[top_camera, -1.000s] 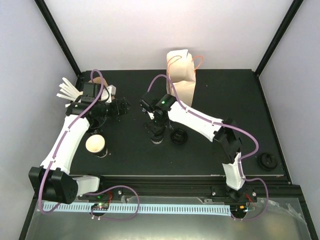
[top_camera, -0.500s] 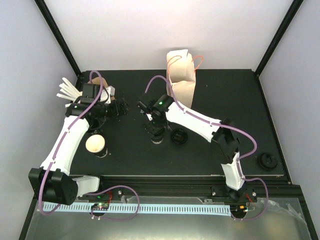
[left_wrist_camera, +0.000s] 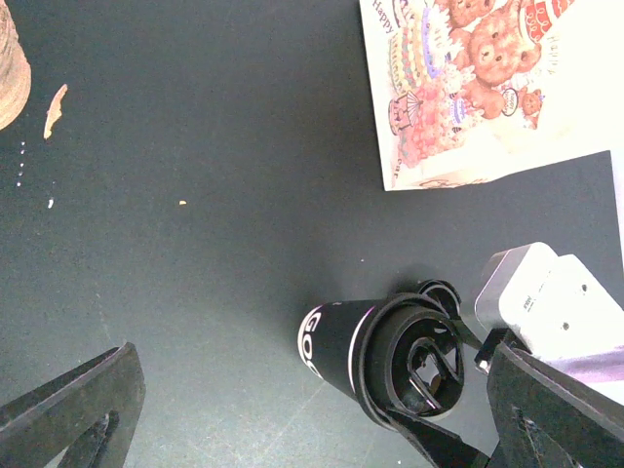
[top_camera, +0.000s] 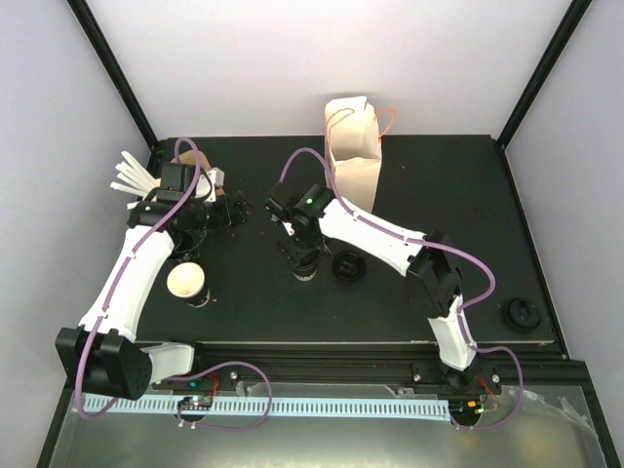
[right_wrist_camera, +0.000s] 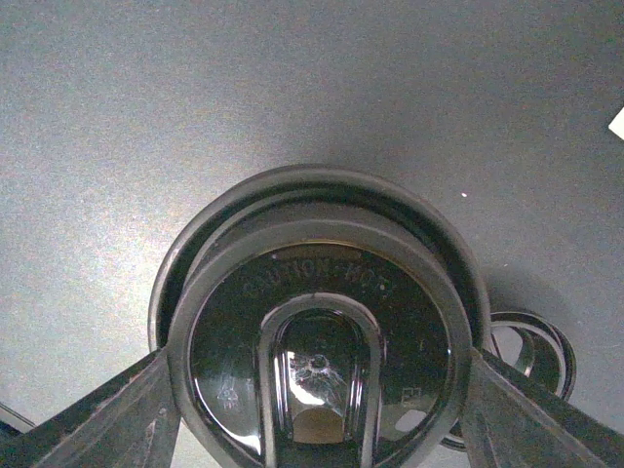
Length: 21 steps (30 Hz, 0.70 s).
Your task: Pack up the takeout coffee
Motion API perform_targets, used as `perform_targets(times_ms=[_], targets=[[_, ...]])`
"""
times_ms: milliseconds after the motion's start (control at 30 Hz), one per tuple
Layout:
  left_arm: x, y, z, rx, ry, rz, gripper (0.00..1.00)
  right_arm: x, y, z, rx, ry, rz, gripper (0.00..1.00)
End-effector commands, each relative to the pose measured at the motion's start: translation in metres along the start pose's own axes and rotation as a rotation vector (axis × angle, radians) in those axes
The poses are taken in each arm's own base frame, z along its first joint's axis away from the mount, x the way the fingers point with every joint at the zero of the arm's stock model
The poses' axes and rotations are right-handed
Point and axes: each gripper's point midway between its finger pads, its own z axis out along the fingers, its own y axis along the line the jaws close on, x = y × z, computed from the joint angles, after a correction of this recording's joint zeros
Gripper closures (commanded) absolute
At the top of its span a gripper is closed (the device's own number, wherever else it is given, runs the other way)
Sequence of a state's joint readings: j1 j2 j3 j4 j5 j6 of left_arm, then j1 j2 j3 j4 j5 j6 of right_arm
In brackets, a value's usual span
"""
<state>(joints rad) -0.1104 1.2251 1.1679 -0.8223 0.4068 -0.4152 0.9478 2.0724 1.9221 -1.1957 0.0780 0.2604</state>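
While my right jaws flank the lidded coffee cup [right_wrist_camera: 317,322] at centre desk [top_camera: 458,205], gripping or not I cannot tell, and my left jaws gape empty, packing the far bag [top_camera: 353,146] looks unstarted.

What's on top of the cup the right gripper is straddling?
A round black lid sits on it, the right gripper at either side. The lid hides everything inside the cup.
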Motion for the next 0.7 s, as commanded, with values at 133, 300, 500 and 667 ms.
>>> perform_targets(times_ms=[133, 300, 500, 667], targets=[[-0.002, -0.001, -0.004, 0.014, -0.013, -0.012, 0.01, -0.008, -0.001, -0.012, 0.022, -0.015, -0.012, 0.27], [-0.011, 0.006, -0.009, -0.019, -0.054, -0.083, 0.01, -0.029, -0.007, -0.076, 0.015, -0.175, -0.009, 0.27], [-0.008, 0.017, 0.024, 0.136, 0.04, -0.354, 0.01, -0.047, -0.032, -0.161, 0.063, -0.397, -0.013, 0.32], [-0.043, -0.027, 0.02, 0.265, -0.066, -0.208, 0.01, -0.057, -0.071, -0.243, 0.09, -0.64, 0.088, 0.42]])
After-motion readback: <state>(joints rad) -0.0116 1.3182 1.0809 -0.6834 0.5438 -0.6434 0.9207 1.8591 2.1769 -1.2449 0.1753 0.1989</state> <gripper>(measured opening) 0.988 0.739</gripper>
